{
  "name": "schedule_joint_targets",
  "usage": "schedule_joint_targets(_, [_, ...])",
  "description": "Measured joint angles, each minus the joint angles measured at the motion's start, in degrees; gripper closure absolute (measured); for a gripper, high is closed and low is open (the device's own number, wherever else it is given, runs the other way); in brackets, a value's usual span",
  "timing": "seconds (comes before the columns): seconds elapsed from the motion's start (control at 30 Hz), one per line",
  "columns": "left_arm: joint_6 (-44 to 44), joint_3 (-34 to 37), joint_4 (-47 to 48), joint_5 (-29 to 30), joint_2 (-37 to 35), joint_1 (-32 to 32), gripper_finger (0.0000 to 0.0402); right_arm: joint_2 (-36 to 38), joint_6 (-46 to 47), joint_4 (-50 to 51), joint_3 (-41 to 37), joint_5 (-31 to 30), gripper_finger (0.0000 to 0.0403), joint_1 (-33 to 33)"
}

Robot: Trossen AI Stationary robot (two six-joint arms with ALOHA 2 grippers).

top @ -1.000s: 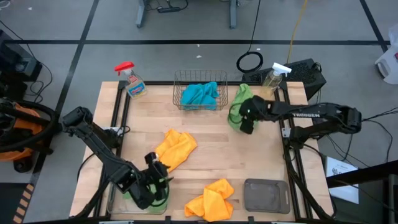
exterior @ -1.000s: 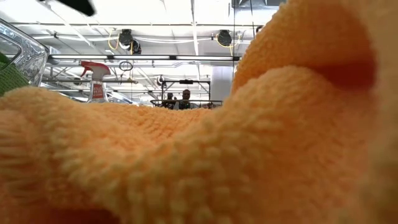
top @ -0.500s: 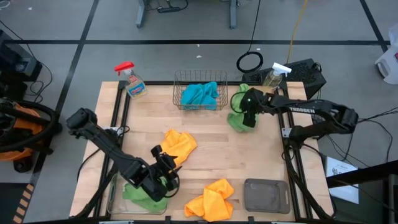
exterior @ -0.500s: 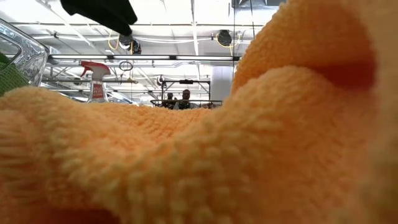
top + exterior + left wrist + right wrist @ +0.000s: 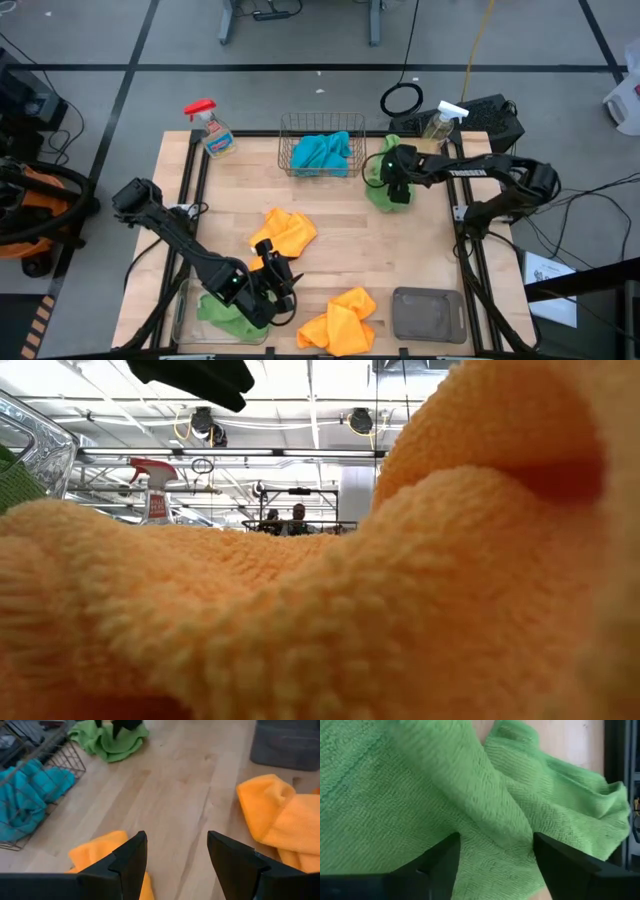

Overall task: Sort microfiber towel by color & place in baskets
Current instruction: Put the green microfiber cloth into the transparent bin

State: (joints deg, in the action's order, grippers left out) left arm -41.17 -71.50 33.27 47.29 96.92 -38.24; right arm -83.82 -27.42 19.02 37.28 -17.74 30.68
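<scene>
My left gripper (image 5: 175, 837) hangs open above bare wood between the two yellow-orange towels, one (image 5: 285, 232) at mid table, one (image 5: 340, 320) at the near edge. A green towel (image 5: 225, 315) lies in the clear bin (image 5: 183, 318) at the near left. A teal towel sits in the wire basket (image 5: 283, 135). My right gripper (image 5: 495, 840) stands open, pointing steeply down, close over the second green towel (image 5: 380, 190) at the far right. The dark grey bin (image 5: 428, 312) stands at the near right. My right gripper comes at the green towel from above, one finger (image 5: 432, 865) on each side of a raised fold (image 5: 485, 805). Its fingertips show in the picture, but I cannot tell whether they touch the cloth, which lies crumpled on the table.
Two spray bottles stand at the far edge, a red-capped one (image 5: 210, 130) on the left and a white-capped one (image 5: 440, 120) on the right. In the low view the near yellow-orange towel (image 5: 330, 610) fills the picture. Bare wood lies between the towels.
My left gripper has left the clear bin, where the green towel stays, and has gone toward the table's right and far side, up to the mid-table yellow-orange towel. My right gripper has sunk onto the far green towel and rolled its wrist.
</scene>
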Motion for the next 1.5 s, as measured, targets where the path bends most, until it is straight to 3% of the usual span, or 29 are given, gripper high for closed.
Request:
schedule_joint_targets(0.33, [0.0,0.0,-0.1,1.3,0.0,0.0,0.0190,-2.3,1.7,-0.2,0.0,0.2,0.0298,0.0])
schedule_joint_targets(0.57, [0.0,0.0,-1.3,2.3,0.0,0.0,0.0190,-2.3,5.2,1.8,0.1,4.0,0.0394,-0.4])
schedule_joint_targets(0.77, [0.1,0.0,-2.3,2.3,0.0,0.2,0.0190,0.0,9.3,3.3,0.0,4.8,0.0399,-3.5])
schedule_joint_targets(1.2, [0.1,0.0,-2.9,2.5,0.0,3.5,0.0190,15.5,17.7,4.3,0.0,9.2,0.0402,-10.9])
schedule_joint_targets(1.5, [1.2,0.0,-4.4,3.2,0.0,7.2,0.0190,21.6,23.1,4.5,0.0,9.2,0.0403,-19.1])
